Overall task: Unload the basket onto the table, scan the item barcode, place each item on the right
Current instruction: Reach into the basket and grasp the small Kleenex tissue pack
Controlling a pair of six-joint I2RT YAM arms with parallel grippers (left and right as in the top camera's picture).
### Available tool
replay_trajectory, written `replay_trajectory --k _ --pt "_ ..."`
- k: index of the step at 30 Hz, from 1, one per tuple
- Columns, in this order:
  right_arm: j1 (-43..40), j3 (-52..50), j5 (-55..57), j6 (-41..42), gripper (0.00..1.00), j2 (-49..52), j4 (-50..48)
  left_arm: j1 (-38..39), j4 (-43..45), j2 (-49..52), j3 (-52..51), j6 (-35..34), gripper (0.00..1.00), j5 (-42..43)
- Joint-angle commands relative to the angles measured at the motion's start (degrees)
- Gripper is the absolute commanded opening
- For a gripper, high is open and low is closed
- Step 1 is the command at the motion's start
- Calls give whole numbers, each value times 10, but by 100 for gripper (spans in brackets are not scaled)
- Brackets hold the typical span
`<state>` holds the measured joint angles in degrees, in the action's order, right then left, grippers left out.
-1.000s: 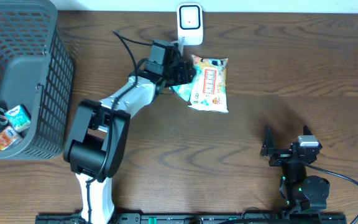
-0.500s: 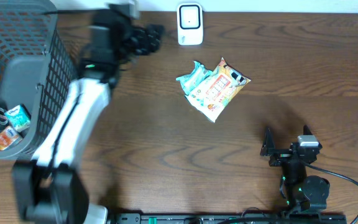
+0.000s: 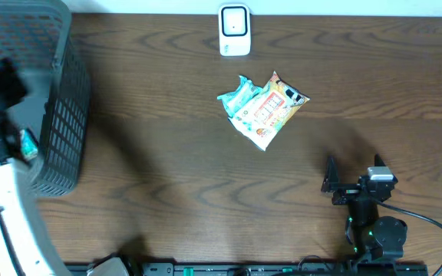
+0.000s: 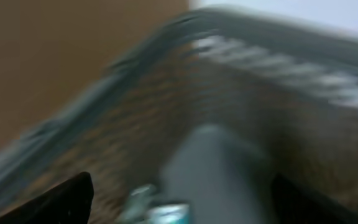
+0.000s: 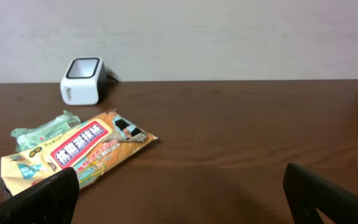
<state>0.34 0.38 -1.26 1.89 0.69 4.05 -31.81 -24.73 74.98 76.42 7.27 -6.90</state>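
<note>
Snack packet (image 3: 273,110) lies outside basket (image 3: 58,126) holding a carton (image 3: 28,145).

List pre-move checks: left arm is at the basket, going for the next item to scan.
1. Is the left gripper open: ok, fingers wide apart.
2. Is the left wrist view sharp: not ok, blurred.
3. Is there an item in the basket: ok, a small carton shows overhead; how it lies, cannot tell.
4. Is the scanner uncovered: ok.
5. Are the snack packets apart from the scanner: ok.
6. Is the right gripper open and far from the basket: ok.
</note>
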Motion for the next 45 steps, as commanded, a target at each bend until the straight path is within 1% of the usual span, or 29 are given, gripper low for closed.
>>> replay_trajectory --k 1,5,8,11,12,17,18,19,20,21,22,23,25,32,36,42,43,44,45 --pt "1 -1 3 -7 99 -3 3 -75 -32 30 2 19 95 -25" --pt "1 -1 3 -7 99 -3 2 -111 -78 87 2 19 95 -23" --pt "1 -1 3 -7 99 -3 3 -111 -91 124 2 19 95 -7" --pt "1 -1 3 -7 99 -3 3 -108 -93 164 2 20 95 73" --pt "1 -1 3 -7 99 -3 2 -106 -92 172 2 21 95 84" --pt "1 -1 3 -7 99 -3 2 -84 -89 205 2 47 95 84" --pt "1 -1 3 -7 99 -3 3 -79 -89 210 2 47 93 84" --pt "1 -1 3 -7 99 -3 2 -73 -89 215 2 47 85 84" --pt "1 -1 3 -7 99 -3 3 -66 -89 222 2 47 81 84" --pt "1 -1 3 -7 99 -3 3 -59 -90 230 2 47 78 84" --pt "1 -1 3 -7 99 -3 2 -55 -91 236 2 46 77 83" --pt "1 -1 3 -7 99 -3 3 -51 -92 242 2 46 77 83" --pt "1 -1 3 -7 99 -3 3 -41 -95 260 2 45 73 68" --pt "1 -1 3 -7 99 -3 3 -20 -88 323 2 45 72 7" --pt "1 -1 3 -7 99 -3 3 -20 -69 347 2 9 72 -44" --pt "1 -1 3 -7 99 -3 3 -20 -65 381 2 8 72 -41" --pt "1 -1 3 -7 99 -3 2 -20 -64 388 2 8 71 -41" --pt "1 -1 3 -7 99 -3 3 -20 -65 392 2 7 64 -41" --pt "1 -1 3 -7 99 -3 2 -20 -65 394 2 5 54 -41"
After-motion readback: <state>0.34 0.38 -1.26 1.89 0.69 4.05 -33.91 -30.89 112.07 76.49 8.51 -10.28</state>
